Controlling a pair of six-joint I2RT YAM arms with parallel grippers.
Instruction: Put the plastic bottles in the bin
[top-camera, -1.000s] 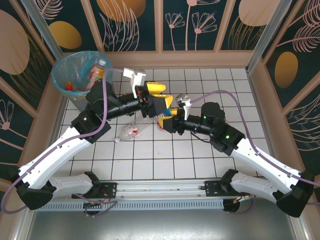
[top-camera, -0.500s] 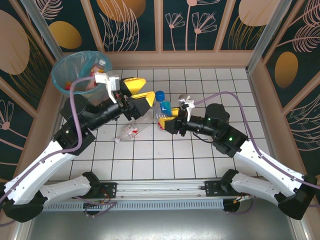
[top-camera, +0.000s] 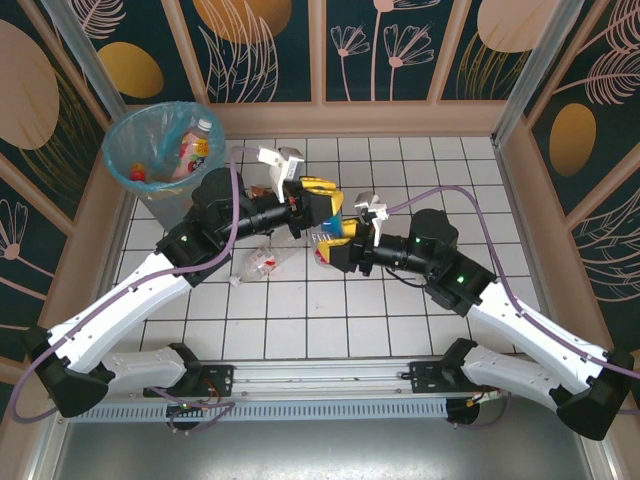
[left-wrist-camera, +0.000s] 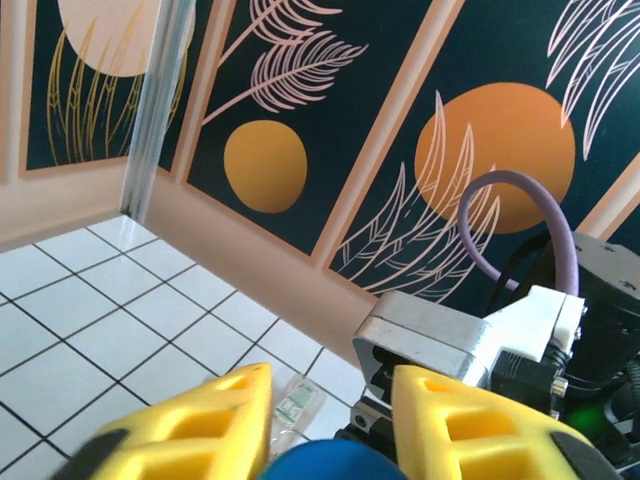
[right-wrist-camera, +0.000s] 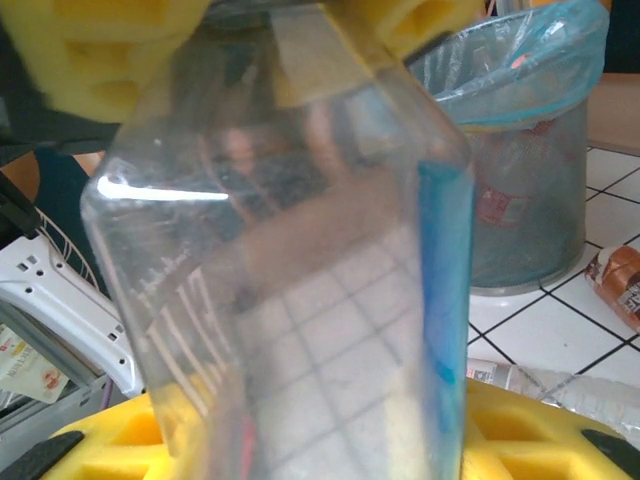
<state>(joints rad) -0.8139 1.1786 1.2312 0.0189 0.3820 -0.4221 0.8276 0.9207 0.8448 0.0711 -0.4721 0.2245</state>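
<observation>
Clear bottle (right-wrist-camera: 300, 300) with blue label is held in the air above mid-surface (top-camera: 400, 320), gripped at both ends. Right jaws clamp its lower body; left jaws closed narrow on its blue cap (left-wrist-camera: 325, 462). Bin (top-camera: 140, 140) stands at the 10 o'clock corner, binned bottles (top-camera: 198, 140) inside. A loose bottle (top-camera: 258, 265) lies flat at 8 o'clock from the grip.

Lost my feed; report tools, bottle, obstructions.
Right tool shut on clear plastic bottle with blue label. Left tool clamped on its blue cap. Grey round bin far left; loose clear bottle on tiles beside left arm.
</observation>
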